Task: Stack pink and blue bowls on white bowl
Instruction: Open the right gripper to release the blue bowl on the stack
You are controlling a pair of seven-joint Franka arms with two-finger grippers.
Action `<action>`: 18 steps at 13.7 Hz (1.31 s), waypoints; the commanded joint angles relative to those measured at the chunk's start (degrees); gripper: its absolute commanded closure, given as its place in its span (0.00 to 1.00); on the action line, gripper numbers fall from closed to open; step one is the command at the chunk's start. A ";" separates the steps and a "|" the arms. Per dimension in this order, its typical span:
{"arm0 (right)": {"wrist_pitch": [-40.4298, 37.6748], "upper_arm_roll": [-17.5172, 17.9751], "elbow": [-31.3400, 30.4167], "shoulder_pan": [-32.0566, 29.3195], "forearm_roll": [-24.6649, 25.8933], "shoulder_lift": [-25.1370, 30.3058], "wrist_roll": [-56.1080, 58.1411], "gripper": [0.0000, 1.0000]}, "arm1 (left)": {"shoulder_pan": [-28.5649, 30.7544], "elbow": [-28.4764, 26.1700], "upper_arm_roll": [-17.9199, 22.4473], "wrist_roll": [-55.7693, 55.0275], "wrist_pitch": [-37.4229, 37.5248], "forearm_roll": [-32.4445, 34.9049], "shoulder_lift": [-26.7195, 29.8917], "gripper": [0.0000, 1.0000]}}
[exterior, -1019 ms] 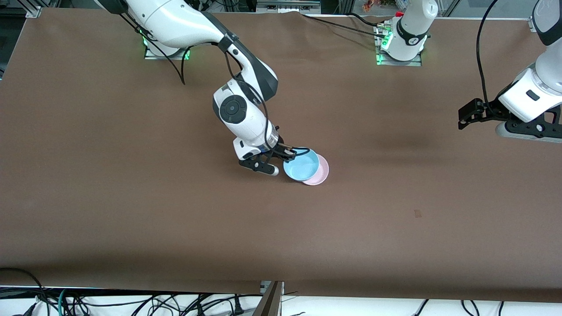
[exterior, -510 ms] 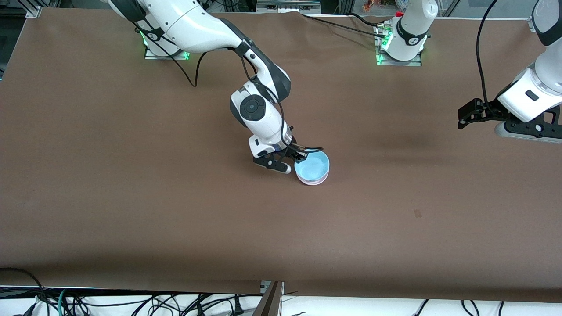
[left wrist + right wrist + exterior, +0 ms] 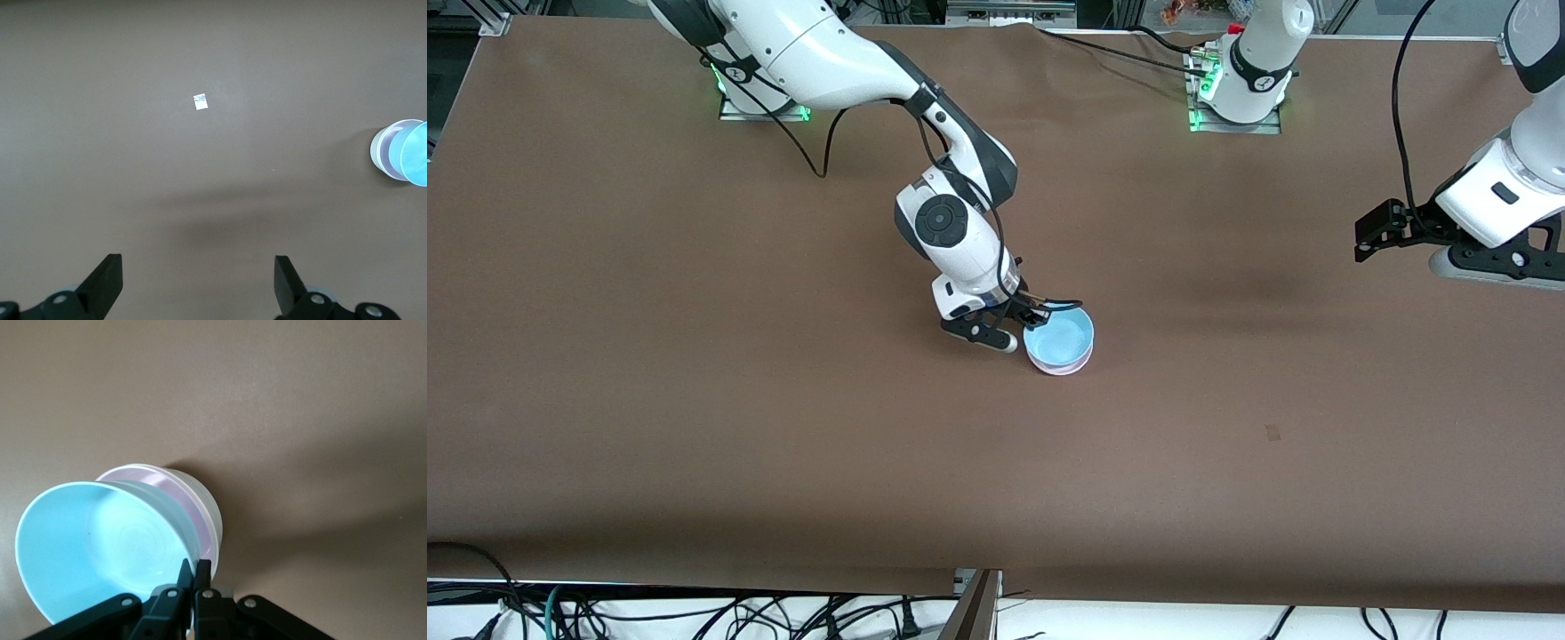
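Note:
My right gripper [image 3: 1024,316] is shut on the rim of the light blue bowl [image 3: 1059,337] near the table's middle. In the right wrist view the blue bowl [image 3: 100,547] is tilted and leans into the pink bowl [image 3: 183,495], which sits nested in the white bowl [image 3: 208,503]. The fingers [image 3: 194,568] pinch the blue rim. In the front view only a thin pale pink rim [image 3: 1063,369] shows under the blue bowl. The left gripper [image 3: 1369,236] hangs open and waits over the left arm's end of the table, fingertips [image 3: 107,270] wide apart with nothing between them.
The brown table cover [image 3: 694,400] stretches bare around the stack. A small paper scrap [image 3: 1272,432] lies nearer the front camera, toward the left arm's end. Cables [image 3: 1120,53] run along the table edge by the arm bases.
The right gripper carried the blue bowl sideways toward the left arm's end, from beside the pink bowl to over it. Over the last half second it has barely moved. The left arm is unchanged.

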State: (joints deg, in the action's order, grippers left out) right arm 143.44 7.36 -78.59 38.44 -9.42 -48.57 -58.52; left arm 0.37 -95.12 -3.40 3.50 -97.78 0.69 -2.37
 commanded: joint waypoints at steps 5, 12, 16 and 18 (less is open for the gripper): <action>0.18 -0.59 1.95 1.29 0.99 -1.44 -1.51 0.99 | -0.11 -0.77 0.50 1.24 -0.13 -0.78 0.79 0.00; -0.78 -2.17 3.26 1.02 0.90 -1.00 -0.63 0.00 | -0.11 -0.68 0.59 1.15 -0.04 -1.13 0.79 0.00; -10.61 -3.84 8.53 0.32 0.99 -0.47 1.73 0.00 | -0.11 -0.68 0.59 1.15 -0.04 -1.13 0.79 0.00; -15.18 -5.41 8.81 -0.29 0.99 0.84 8.03 0.00 | -0.11 -0.68 0.59 1.15 -0.04 -1.13 0.79 0.00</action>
State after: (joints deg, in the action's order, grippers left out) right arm 132.80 3.20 -71.20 38.67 -9.09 -48.69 -55.08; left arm 0.37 -95.12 -3.19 3.51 -97.78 0.65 -2.37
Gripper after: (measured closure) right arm 0.004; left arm 0.000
